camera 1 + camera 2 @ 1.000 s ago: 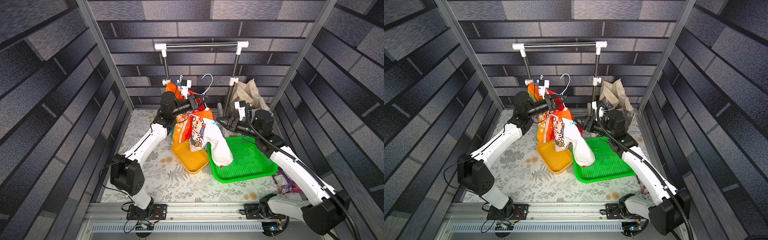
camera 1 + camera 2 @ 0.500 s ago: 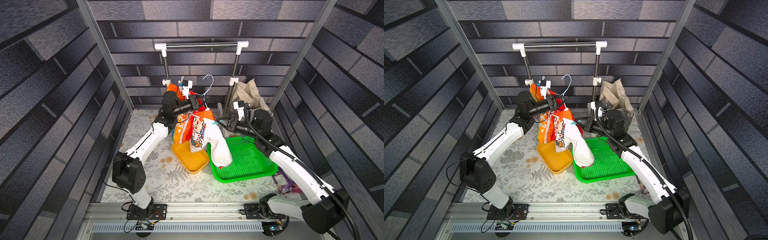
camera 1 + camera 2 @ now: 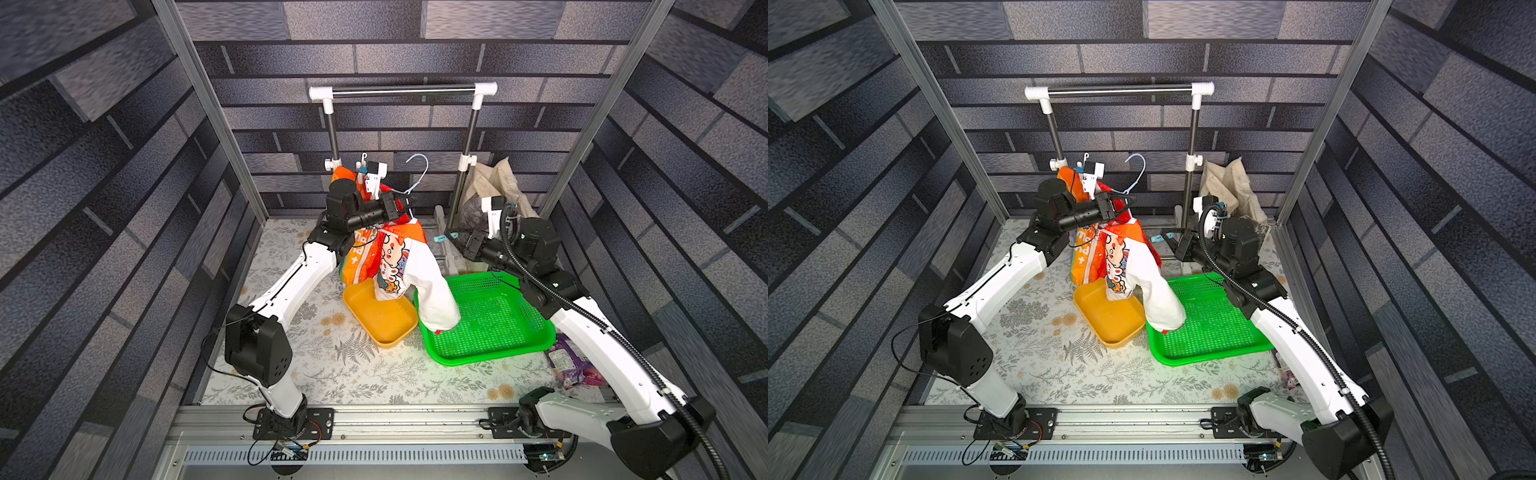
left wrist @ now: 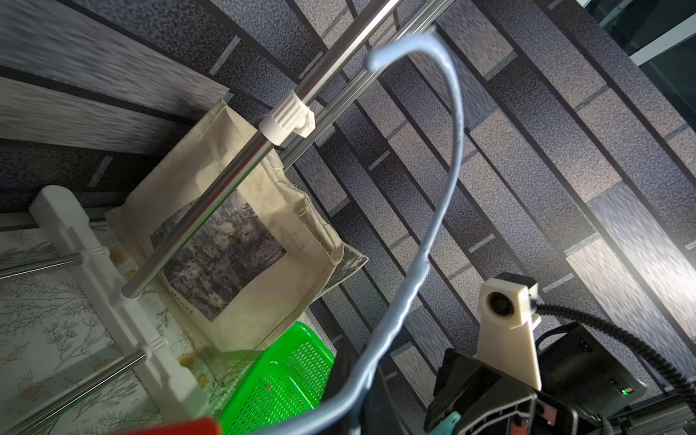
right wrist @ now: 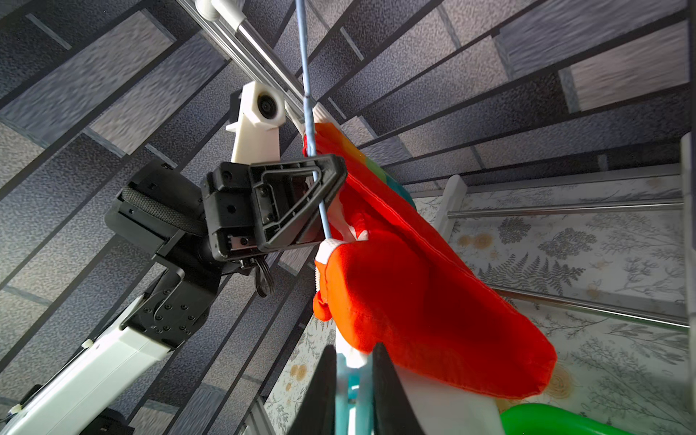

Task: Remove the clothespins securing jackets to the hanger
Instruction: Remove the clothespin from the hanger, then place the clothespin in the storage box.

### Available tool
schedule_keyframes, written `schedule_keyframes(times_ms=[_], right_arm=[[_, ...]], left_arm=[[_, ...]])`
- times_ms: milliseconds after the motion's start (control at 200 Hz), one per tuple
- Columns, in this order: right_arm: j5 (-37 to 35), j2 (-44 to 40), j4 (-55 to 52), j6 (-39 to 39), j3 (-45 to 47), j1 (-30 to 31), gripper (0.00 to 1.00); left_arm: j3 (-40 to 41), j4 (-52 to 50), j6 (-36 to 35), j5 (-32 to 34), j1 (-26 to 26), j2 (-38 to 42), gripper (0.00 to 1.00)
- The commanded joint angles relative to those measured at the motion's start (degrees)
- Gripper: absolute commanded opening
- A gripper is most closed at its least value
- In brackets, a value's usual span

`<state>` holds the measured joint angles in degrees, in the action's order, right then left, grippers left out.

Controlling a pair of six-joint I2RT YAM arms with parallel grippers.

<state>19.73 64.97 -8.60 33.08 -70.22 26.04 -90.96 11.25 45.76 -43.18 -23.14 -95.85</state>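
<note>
My left gripper (image 3: 400, 204) is shut on the neck of the pale blue hanger (image 3: 420, 166), holding it up in front of the rack; the right wrist view shows its fingers (image 5: 324, 177) clamped on the hanger wire (image 5: 306, 75). The jacket (image 3: 395, 257), red-orange with cartoon prints, hangs from it, and its white sleeve (image 3: 436, 303) reaches down to the green basket. My right gripper (image 3: 452, 237) is shut on a light teal clothespin (image 3: 440, 238) by the jacket's right shoulder. In the right wrist view the clothespin (image 5: 352, 395) sits between the black fingers (image 5: 324, 391). Whether it still bites the fabric is unclear.
A yellow tray (image 3: 386, 324) and a green perforated basket (image 3: 490, 358) lie side by side under the jacket. The steel rack (image 3: 403, 90) stands at the back, with a beige tote bag (image 3: 494, 183) leaning at its right post. A purple packet (image 3: 569, 365) lies by my right arm.
My right gripper has closed on the teal clothespin and shifted slightly right, away from the jacket. The left arm, hanger and jacket have barely moved.
</note>
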Motion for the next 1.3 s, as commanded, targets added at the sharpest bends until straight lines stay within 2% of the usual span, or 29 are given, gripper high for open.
schedule_keyframes(times_ms=[0, 115, 205, 306, 411, 556, 867, 1112, 1292], right_arm=[[-9.24, -3.17, -9.02, -7.61, -4.81, 0.40, 0.09], [-16.92, -3.44, -16.61, -11.88, -6.77, 0.37, 0.09], [-19.59, -3.19, -17.87, -12.67, -6.10, 0.38, 0.09], [-19.99, -1.73, -18.30, -13.19, -5.47, 0.39, 0.10], [-18.92, 1.45, -19.08, -13.06, -5.90, 0.38, 0.10], [-15.52, 5.36, -16.63, -10.13, -3.74, 0.36, 0.10], [-6.74, 12.12, -1.75, 1.06, 6.14, 2.09, 0.09], [-5.13, 30.00, 0.13, -1.45, -3.22, 9.53, 0.06], [-4.29, 35.94, 0.34, -3.96, -5.14, 11.88, 0.06]], left_arm=[[-5.26, -2.68, -6.70, -3.22, 0.77, 3.65, 0.00], [-9.40, -5.13, -7.73, -11.28, 2.13, 4.94, 0.00], [-12.49, -10.00, -10.93, -13.98, 3.00, 7.06, 0.00], [-16.26, -20.74, -18.58, -12.88, 3.01, 9.50, 0.00], [-17.15, -26.32, -23.11, -11.00, 3.50, 12.20, 0.00], [-17.55, -37.30, -30.54, -4.00, 5.07, 15.86, 0.00], [-11.16, -37.27, -30.32, 1.44, 10.95, 25.05, 0.00], [-6.66, -32.13, -26.07, 0.19, 14.05, 27.69, 0.00], [-4.51, -31.30, -25.24, 0.43, 15.13, 29.03, 0.00]])
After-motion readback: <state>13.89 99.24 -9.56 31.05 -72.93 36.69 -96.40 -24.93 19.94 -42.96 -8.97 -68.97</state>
